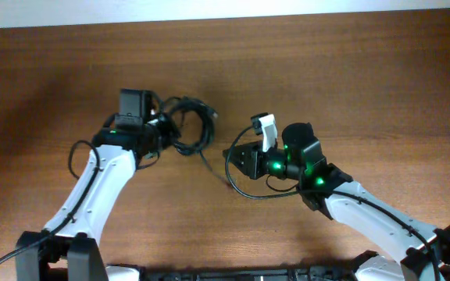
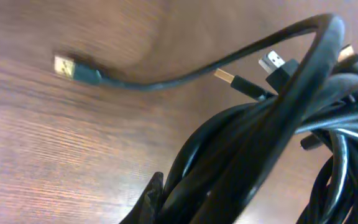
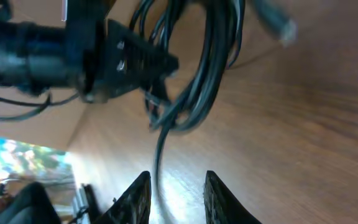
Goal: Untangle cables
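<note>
Your left tool [image 1: 163,131] pinches the bundle of thin black cords [image 1: 196,125], centre frame. Your right tool [image 3: 177,178], spread astride one strand [image 3: 158,158], should close squarely, then pull slowly.

A wooden table [image 1: 366,94] carries a tangled bundle of black cables [image 1: 190,125].

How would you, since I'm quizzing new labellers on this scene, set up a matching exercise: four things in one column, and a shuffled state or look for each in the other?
Things:
1. left end effector
2. right end effector
3. cables
4. loose plug

States:
A. jaws apart
B. gold tip, at the end of a strand leading away from the tangle
C. shut on the cables
D. black, looped together in a tangle

Pairs: 1-C, 2-A, 3-D, 4-B
</note>
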Robot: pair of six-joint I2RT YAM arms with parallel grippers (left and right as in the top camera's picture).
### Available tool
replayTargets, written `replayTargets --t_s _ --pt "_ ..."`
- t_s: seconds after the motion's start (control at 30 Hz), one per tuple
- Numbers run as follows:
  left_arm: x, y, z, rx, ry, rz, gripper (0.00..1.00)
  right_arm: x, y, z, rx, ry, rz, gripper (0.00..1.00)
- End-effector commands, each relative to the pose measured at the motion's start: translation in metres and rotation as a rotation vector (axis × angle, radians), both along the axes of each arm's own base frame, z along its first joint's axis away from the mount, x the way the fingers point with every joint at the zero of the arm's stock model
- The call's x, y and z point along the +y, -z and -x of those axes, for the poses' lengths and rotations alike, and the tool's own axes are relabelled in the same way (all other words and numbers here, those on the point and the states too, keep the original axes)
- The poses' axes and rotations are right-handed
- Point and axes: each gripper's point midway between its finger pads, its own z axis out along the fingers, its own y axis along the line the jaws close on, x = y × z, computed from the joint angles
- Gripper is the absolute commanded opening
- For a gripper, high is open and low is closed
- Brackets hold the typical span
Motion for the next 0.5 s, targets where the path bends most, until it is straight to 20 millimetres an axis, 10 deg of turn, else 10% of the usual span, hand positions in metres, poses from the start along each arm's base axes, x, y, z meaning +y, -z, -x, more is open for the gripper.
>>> replayTargets --t_s 0.0,0.13,0.27,0.47 --pt "-0.028 -0.006 0.01 -0.07 0.308 -0.088 0.0 -0.019 -0.021 -0.031 -0.048 0.071 0.037 0.3" --pt "-0.043 -0.009 0.01 -0.098 0.346 -0.085 0.0 -0.02 -0.035 -0.029 0.04 0.031 0.035 0.68" --pt "-0.045 -0.01 0.009 -0.108 0.351 -0.084 0.0 -0.015 -0.04 -0.025 0.04 0.0 0.01 0.75" --pt "-0.046 -0.01 0.009 -0.105 0.348 -0.08 0.0 -0.023 -0.023 -0.039 0.034 0.078 0.08 0.31"
